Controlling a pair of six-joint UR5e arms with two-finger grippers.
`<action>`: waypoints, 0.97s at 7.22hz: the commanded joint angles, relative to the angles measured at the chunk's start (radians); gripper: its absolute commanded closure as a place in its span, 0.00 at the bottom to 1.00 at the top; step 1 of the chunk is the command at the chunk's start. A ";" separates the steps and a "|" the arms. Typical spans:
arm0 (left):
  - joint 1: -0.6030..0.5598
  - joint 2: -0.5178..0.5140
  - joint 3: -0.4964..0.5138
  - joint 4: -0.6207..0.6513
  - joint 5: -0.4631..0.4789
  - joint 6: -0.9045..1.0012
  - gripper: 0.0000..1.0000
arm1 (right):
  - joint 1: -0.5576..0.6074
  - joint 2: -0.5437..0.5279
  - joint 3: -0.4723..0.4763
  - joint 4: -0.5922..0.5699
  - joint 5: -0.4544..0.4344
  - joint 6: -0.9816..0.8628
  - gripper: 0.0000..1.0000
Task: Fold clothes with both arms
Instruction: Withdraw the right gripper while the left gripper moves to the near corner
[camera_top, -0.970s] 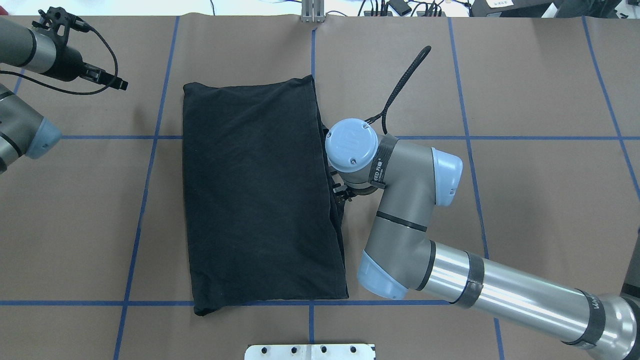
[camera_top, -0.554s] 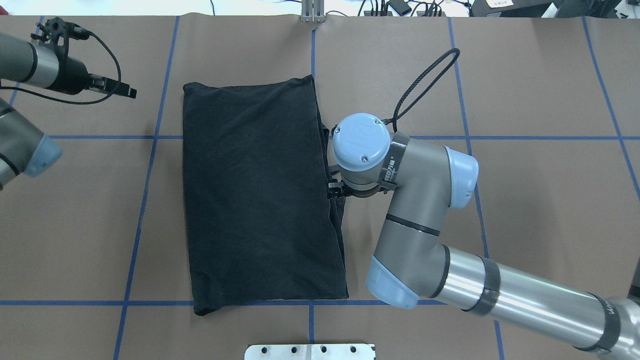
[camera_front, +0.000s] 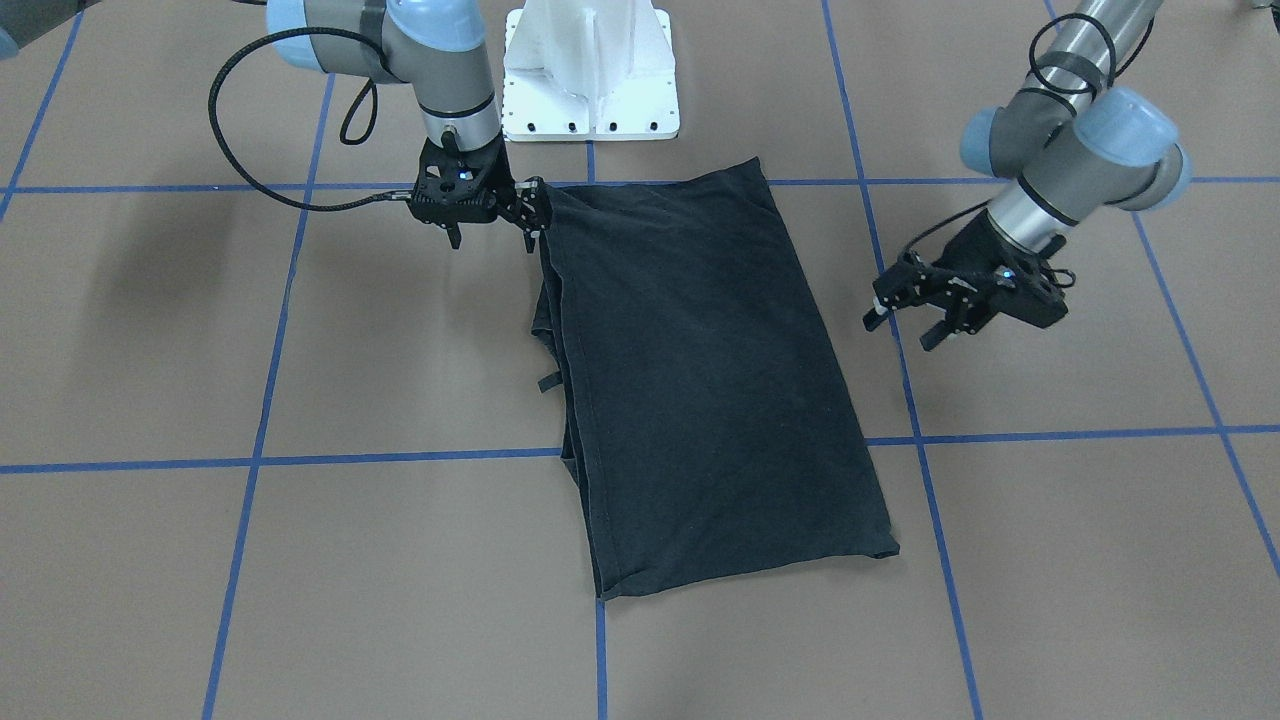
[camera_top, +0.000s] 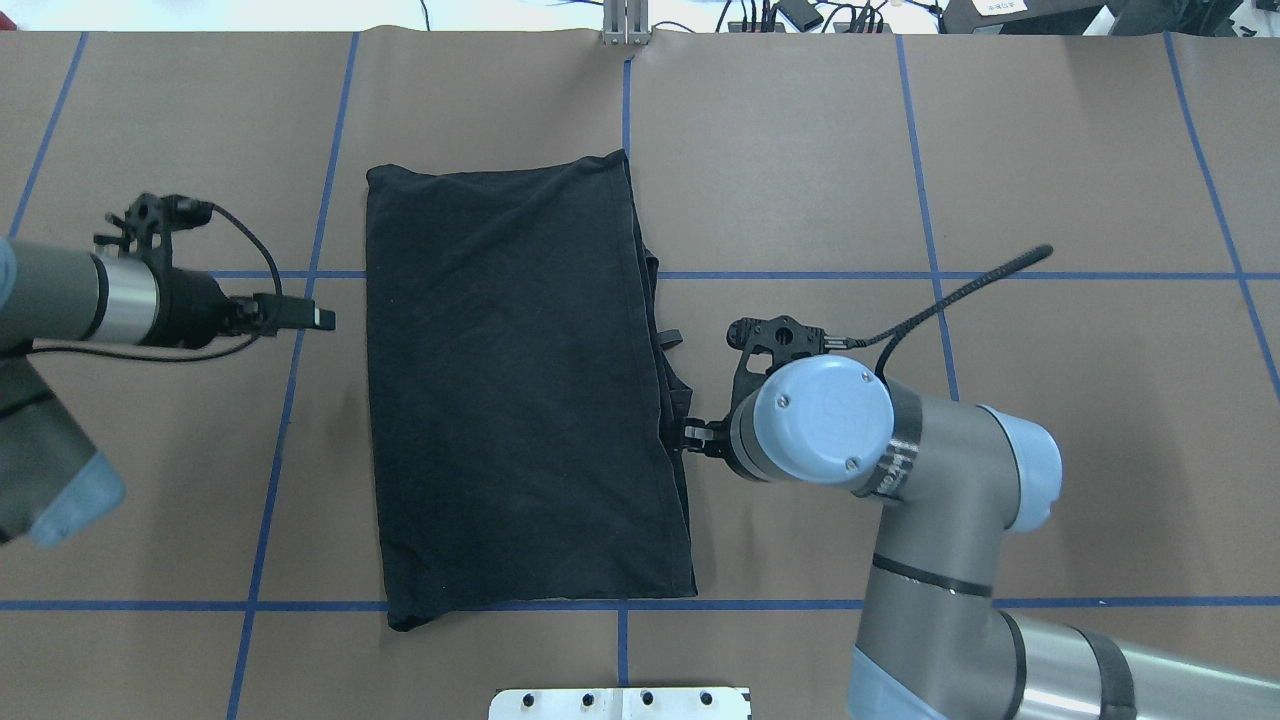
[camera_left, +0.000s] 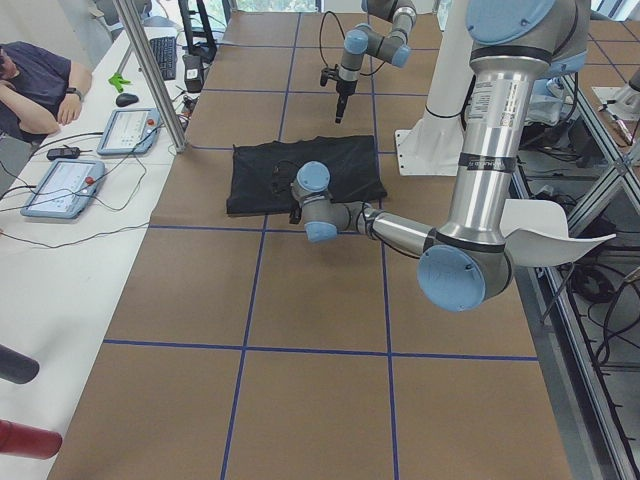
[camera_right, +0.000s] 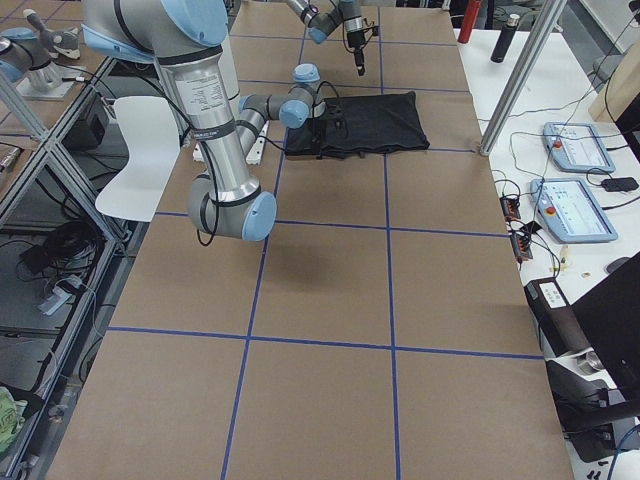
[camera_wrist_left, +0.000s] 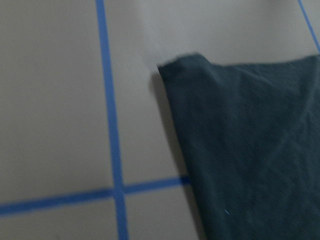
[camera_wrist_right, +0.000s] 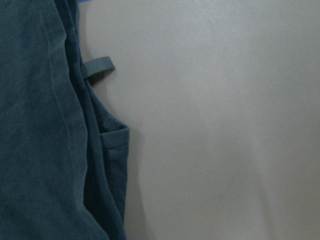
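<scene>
Spread claws flank a folded black T-shirt

The right gripper (camera_front: 492, 232), jaws apart, sits at the shirt's 3 o'clock edge in the overhead view, close against the layered hems. The left gripper (camera_front: 905, 328), also spread, hangs apart off the 9 o'clock side. The black T-shirt (camera_top: 510, 380) lies mid-table (camera_top: 1050, 150) as a plain rectangle, with a fabric tab (camera_wrist_right: 99, 67) poking out.

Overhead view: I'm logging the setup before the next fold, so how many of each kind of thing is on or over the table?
Shirt: 1
Robot arms: 2, the left arm and the right arm
White base: 1
Total: 4
</scene>
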 joint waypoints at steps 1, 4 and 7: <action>0.220 0.128 -0.188 -0.004 0.185 -0.263 0.00 | -0.058 -0.041 0.070 0.019 -0.064 0.153 0.00; 0.530 0.195 -0.267 -0.008 0.510 -0.638 0.00 | -0.058 -0.046 0.074 0.019 -0.065 0.152 0.00; 0.653 0.200 -0.265 0.073 0.661 -0.731 0.00 | -0.063 -0.046 0.073 0.019 -0.065 0.152 0.00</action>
